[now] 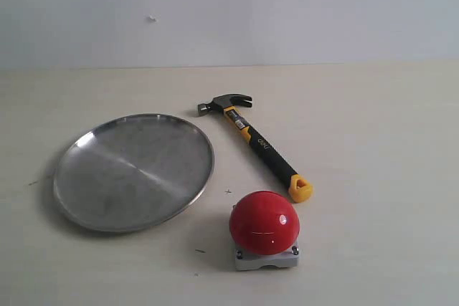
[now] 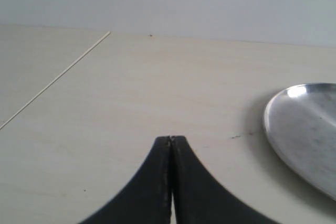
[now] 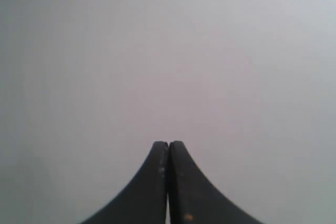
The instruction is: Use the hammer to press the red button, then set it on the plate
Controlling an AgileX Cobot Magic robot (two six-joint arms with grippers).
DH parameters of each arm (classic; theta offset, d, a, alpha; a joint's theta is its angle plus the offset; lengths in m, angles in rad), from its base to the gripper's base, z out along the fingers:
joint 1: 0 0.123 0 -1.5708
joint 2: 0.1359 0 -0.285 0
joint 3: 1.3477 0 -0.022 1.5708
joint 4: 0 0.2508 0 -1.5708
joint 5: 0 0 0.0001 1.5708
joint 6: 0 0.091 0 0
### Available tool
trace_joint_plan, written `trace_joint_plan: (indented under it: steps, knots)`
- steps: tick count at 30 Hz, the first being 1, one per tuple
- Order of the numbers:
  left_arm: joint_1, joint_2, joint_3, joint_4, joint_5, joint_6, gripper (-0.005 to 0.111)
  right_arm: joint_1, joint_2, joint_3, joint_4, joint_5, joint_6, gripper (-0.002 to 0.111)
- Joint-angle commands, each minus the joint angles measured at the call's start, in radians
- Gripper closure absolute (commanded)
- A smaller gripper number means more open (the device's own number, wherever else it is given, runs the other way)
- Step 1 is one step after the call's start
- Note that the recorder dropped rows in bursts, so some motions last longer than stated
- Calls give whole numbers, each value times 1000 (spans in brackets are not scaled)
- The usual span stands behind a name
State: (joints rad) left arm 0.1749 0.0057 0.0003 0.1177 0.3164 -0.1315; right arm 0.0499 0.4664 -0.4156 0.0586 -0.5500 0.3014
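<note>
Hammer (image 1: 257,142) lying diagonally, head back-left, loop near red button (image 1: 263,221), left hand (image 2: 171,139) and right hand (image 3: 168,143) each pinched together

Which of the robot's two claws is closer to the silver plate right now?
Left, most likely. The left gripper, shut, sees the plate close by, not touching it. The right gripper, also shut, sees only a blank pale surface, no plate.

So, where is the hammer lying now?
In the exterior view the hammer lies on the table, right of the plate, its yellow end close to the red button.
</note>
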Motion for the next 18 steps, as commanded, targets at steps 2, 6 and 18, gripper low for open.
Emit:
trace_joint_plan:
  steps: [2,6,18]
  knots:
    - [4,-6,0,1,-5,0,107,-3,381,-323,-14,317,-12,108]
    - [2,-6,0,1,-5,0,107,-3,677,-608,-91,736,-25,108]
    - [0,-6,0,1,-5,0,107,45,1306,-1243,98,1705,-403,108]
